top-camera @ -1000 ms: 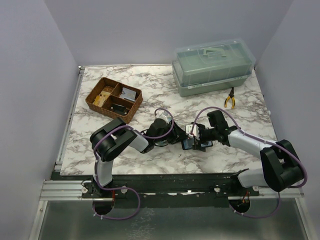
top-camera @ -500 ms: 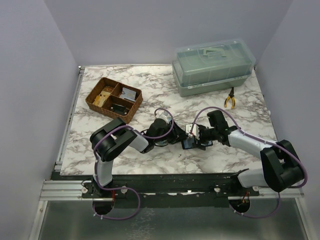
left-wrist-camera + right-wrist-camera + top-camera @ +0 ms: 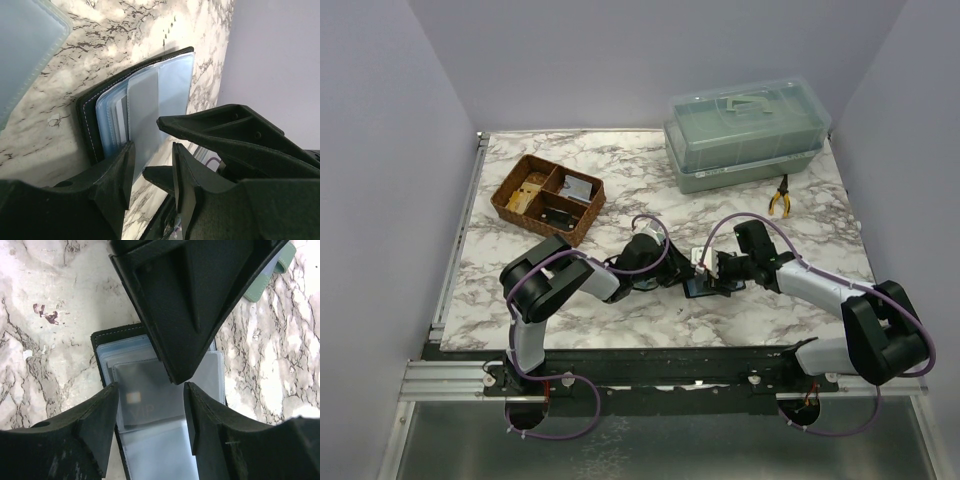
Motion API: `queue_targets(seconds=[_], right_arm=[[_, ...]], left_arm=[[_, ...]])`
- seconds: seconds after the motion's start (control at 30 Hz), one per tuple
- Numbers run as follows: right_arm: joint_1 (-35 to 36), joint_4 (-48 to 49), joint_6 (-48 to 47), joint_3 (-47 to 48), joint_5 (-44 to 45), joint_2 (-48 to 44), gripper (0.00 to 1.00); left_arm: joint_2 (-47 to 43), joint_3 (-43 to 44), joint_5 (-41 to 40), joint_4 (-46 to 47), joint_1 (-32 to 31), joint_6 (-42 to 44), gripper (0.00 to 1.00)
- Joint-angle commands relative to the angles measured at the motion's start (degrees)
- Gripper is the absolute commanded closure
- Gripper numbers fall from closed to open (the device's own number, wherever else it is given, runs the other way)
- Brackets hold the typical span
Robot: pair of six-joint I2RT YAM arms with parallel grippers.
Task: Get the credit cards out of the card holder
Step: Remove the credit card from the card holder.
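The black stitched wallet (image 3: 87, 125) lies open on the marble table (image 3: 115, 30) so its glossy blue sleeves (image 3: 175, 85) face up; left fingers (image 3: 117, 175) straddle its near edge, perhaps steadying it, grip unclear; right fingers (image 3: 97, 430) stand apart astride a stiff frosted card (image 3: 150, 395), contact unclear, probably to slide it out.

Surface (image 3: 620, 165): white marble-pattern top with grey veining, square-edged, walled on three sides.

Left rear: brown wicker divided tray (image 3: 535, 228), set at an angle to the edges.

Right rear: pale green translucent plastic box with a clear lid (image 3: 745, 135), long side along the back edge.

Just in front of the box's right end: yellow-handled pliers (image 3: 780, 196), lying flat, apart from the box.

Centre front: small black bifold card holder (image 3: 700, 288), lying open and flat, blue-grey inside facing up.
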Motion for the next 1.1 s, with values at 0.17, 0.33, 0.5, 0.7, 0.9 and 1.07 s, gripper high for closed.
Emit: queue_targets(seconds=[0.17,0.33,0.5,0.7,0.9,1.07], right_arm=[[0.0,3.4,2.1,1.0,3.6,-1.5,0.47],[-0.1,3.4,2.1,1.0,3.3,-1.6,0.48],[-0.3,3.3,2.3,1.1,2.6,-2.3,0.52],[-0.6,0.7,1.1,1.5,-0.5,-2.5,0.61],[-0.5,-3.1,-1.5,2.3,-3.1,-0.3,0.59],[-0.5,-2.8,-1.4,2.3,-2.1,0.9,0.54]], left_arm=[[-0.6,0.7,-3.5,-7.8,-0.2,0.4,0.53],[-2.8,1.0,-3.7,-7.8,0.0,1.0,0.47],[-3.5,0.9,-3.4,-7.9,0.6,0.2,0.47],[-3.5,0.7,-3.2,-7.8,0.7,-0.8,0.47],[-4.4,0.6,-3.5,-7.8,1.2,-1.0,0.47],[-4.6,0.3,-3.7,-7.8,1.4,-1.1,0.47]])
